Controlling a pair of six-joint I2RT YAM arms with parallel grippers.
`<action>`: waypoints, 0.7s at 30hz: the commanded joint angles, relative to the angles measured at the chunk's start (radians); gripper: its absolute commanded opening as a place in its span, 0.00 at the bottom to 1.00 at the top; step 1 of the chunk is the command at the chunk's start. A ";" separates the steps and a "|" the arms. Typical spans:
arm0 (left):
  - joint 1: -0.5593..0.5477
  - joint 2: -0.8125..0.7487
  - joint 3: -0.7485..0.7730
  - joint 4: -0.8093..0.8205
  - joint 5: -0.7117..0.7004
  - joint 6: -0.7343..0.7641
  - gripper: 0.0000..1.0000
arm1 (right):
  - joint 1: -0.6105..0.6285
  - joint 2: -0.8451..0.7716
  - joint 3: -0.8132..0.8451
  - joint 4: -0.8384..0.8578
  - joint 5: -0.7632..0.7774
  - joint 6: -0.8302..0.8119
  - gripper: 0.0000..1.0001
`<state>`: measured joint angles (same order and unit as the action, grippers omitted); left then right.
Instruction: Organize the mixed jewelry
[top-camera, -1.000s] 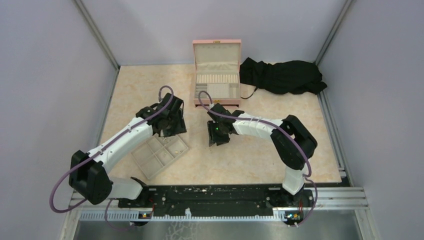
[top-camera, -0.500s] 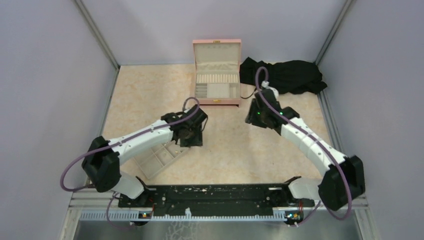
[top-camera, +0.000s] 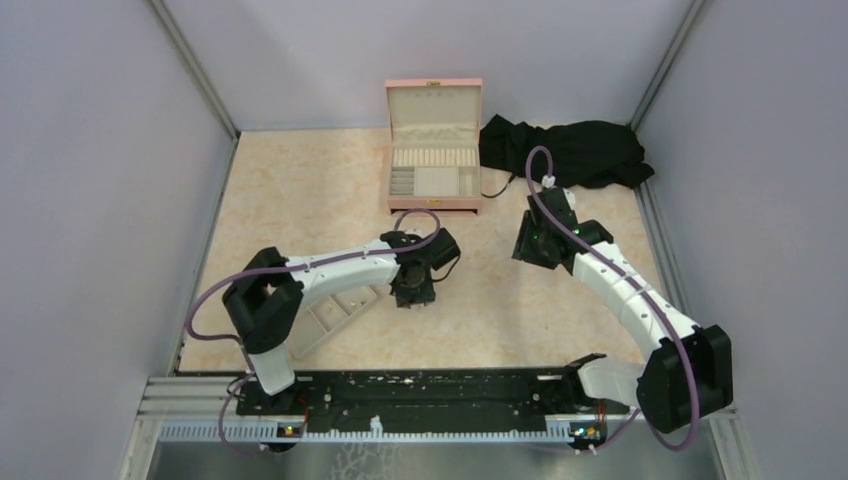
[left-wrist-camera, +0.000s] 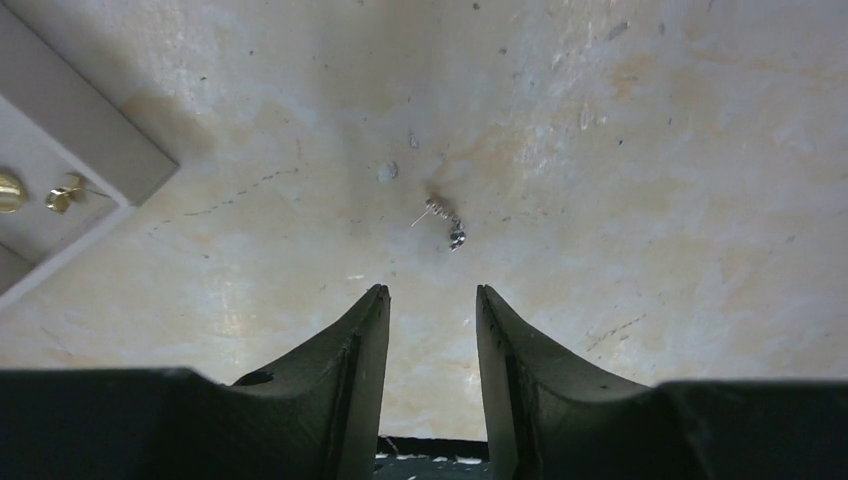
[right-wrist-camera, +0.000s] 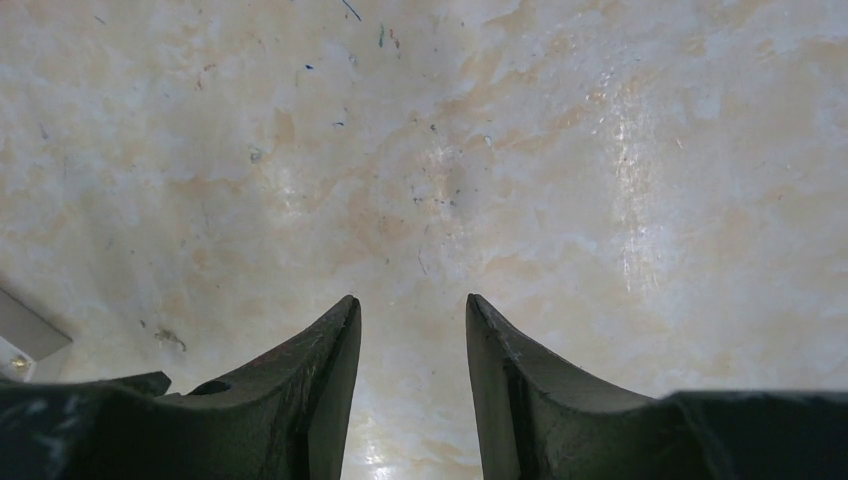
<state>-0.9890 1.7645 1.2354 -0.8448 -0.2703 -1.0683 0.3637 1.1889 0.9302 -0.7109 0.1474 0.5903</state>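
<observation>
**Two claws apart, one loose piece lined up**

Two arms share the sorting, and their poses differ by role. The left claw hangs low over the table at the middle of the overhead view, its jaws apart with nothing between them. A silvery piece of jewelry, a thin pin with a small bead, lies on the bare surface just above the fingertips in the left wrist view. It is almost centred on the gap, which suggests the claw is placed to come down around it. A pale speck sits near it, up and to the left; whether it is jewelry or a mark cannot be told.

The tray shows one corner at the left edge of the same view, and two gold pieces lie just beside each other in its compartment. With the tray close to the pickup spot, each carry is short.

The right claw hovers over bare table right of centre in the overhead view, jaws likewise apart and empty, with no piece ahead of it. It appears to be held clear so the left arm can work.

The pink box stands with its lid raised at upper centre, with a black cloth beside it at upper right. The pin is fine and lies flat, so a grip will likely need the fingertips right at the surface.
</observation>
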 joint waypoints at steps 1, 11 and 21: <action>-0.007 0.065 0.058 -0.003 -0.008 -0.096 0.44 | -0.003 0.027 0.050 0.005 -0.002 -0.062 0.43; -0.008 0.117 0.064 0.038 -0.008 -0.115 0.38 | -0.011 0.064 0.078 0.019 -0.013 -0.096 0.43; 0.002 0.155 0.068 0.060 -0.017 -0.108 0.29 | -0.012 0.052 0.058 0.021 -0.014 -0.088 0.43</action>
<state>-0.9920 1.9003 1.2808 -0.8021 -0.2707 -1.1637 0.3569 1.2518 0.9581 -0.7109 0.1345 0.5114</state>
